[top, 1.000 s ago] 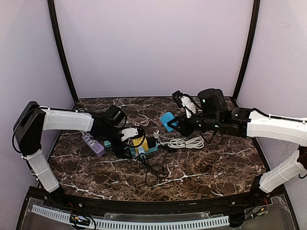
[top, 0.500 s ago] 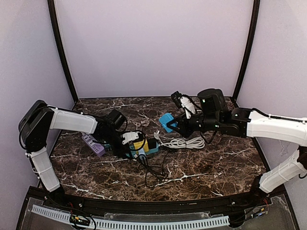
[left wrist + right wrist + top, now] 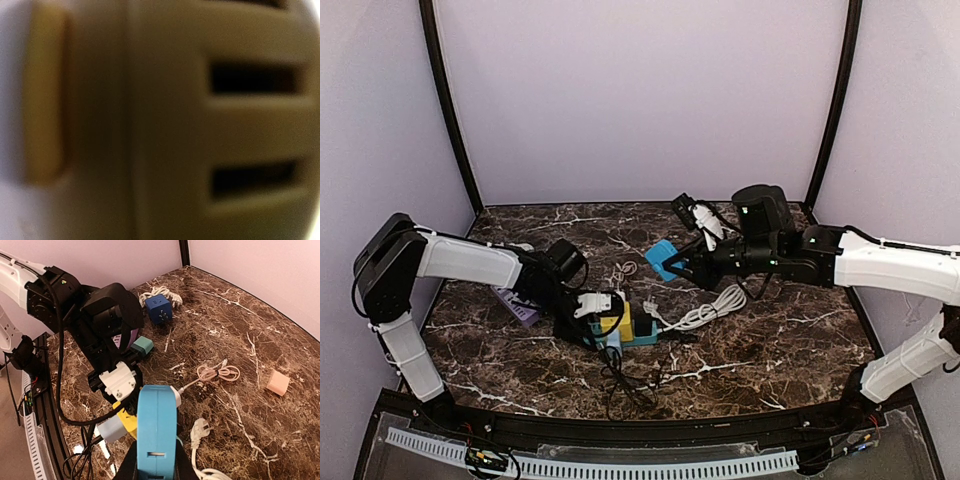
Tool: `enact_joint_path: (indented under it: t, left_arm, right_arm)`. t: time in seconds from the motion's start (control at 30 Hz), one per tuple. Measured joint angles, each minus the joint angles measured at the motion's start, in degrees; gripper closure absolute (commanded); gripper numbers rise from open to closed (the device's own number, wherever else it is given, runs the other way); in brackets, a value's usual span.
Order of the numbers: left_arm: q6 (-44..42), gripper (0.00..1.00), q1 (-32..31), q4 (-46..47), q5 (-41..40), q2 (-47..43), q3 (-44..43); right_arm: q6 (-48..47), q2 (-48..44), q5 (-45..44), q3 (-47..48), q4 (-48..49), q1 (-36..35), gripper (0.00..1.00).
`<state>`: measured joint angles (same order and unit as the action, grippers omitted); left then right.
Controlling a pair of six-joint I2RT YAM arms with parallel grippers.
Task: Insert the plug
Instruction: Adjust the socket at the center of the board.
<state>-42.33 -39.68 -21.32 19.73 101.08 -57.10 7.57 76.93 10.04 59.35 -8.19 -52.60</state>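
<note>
Gripping one blue plug (image 3: 156,435), two right fingers (image 3: 131,467) clamped; left fingers (image 3: 600,313) at one yellow adapter (image 3: 621,322), hold unclear.

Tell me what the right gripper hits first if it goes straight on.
Carrying the blue adapter, the right gripper points at the left gripper by the yellow plug; it would likely meet that gripper first, though depth is unclear.

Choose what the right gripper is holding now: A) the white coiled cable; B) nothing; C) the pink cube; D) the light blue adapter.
D: the right gripper is shut on the light blue adapter, while the white coiled cable and the pink cube lie apart from it on the marble table.
</note>
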Motion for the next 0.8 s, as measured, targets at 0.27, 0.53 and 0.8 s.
enact_joint_path:
  t: [0.27, 0.53, 0.8]
  left_arm:
    - [-1.6, 0.26, -6.3, -1.8, -0.2, -1.0, 0.8]
    - [-0.2, 0.11, -5.7, -11.9, 0.9, -2.5, -4.3]
    - [2.4, 0.11, -5.1, -24.3, -0.3, -11.1, -13.3]
  right_arm:
    - [-2.2, 0.5, 3.2, 0.0, 1.1, -1.4, 1.00]
    - [-3.3, 1.5, 4.4, 0.0, 1.4, -1.4, 1.00]
    - [-7.8, 1.5, 6.8, 0.1, 1.4, -1.4, 1.00]
